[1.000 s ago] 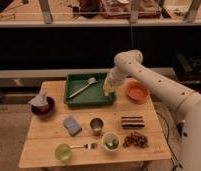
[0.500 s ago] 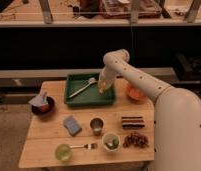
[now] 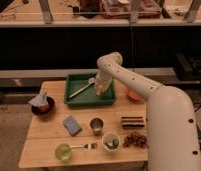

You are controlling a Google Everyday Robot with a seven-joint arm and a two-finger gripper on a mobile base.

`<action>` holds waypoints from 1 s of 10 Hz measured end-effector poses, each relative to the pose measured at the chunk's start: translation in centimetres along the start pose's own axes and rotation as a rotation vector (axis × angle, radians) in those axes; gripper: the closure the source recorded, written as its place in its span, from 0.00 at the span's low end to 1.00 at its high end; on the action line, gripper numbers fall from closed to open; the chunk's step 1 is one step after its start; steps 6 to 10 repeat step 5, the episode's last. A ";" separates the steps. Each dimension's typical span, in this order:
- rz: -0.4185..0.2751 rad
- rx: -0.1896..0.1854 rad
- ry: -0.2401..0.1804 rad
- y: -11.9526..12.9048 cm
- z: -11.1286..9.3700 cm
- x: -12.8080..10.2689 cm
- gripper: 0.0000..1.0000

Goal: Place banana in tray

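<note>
Hanging over the tray's (image 3: 74, 101) right side, the tool (image 3: 100, 89) releases the banana (image 3: 99, 91), long axis vertical.

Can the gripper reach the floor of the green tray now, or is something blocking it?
Probably yes. The gripper hangs right over the tray, with the banana at its tip. Only a pale utensil lies inside, to the side.

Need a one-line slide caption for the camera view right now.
Gripper over the green tray on the wooden table, a pale yellow banana at its tip.
</note>
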 end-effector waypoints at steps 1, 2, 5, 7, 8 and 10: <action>0.008 -0.006 0.006 0.1 0.3 -0.1 0.20; 0.036 -0.016 0.024 0.3 0.3 0.2 0.20; 0.117 -0.038 0.084 1.1 -0.9 1.8 0.20; 0.117 -0.038 0.084 1.1 -0.9 1.8 0.20; 0.117 -0.038 0.084 1.1 -0.9 1.8 0.20; 0.117 -0.038 0.084 1.1 -0.9 1.8 0.20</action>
